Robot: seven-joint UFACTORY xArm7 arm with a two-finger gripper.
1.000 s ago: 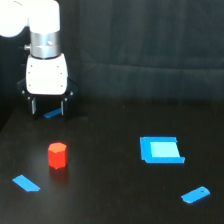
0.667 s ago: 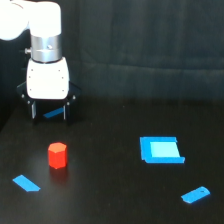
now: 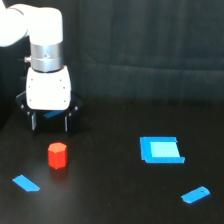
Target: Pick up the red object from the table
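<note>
The white arm (image 3: 37, 37) comes in from the upper left of the frame and points down. At its bottom is the end effector (image 3: 50, 121), with two dark fingers (image 3: 34, 121) hanging down. The fingers stand apart with a gap between them, so it is open and holds nothing. Something blue shows in the gap between the fingers, but it is too blurry to tell what it is.

The red block (image 3: 57, 155) sits on the black table (image 3: 110, 200) in the lower left of the frame. It is just below the end effector in the picture and a little to the right of its middle. The fingers do not touch it. The block stands up straight and has flat sides.

A small flat blue strip (image 3: 26, 183) lies near the left edge, just below and left of the block. A bigger blue square piece (image 3: 161, 149) with a lighter middle lies on the right half of the table, well apart from the block. Another small blue piece (image 3: 195, 194) lies tilted near the lower right corner.

Behind the table hangs a dark curtain (image 3: 150, 50).
</note>
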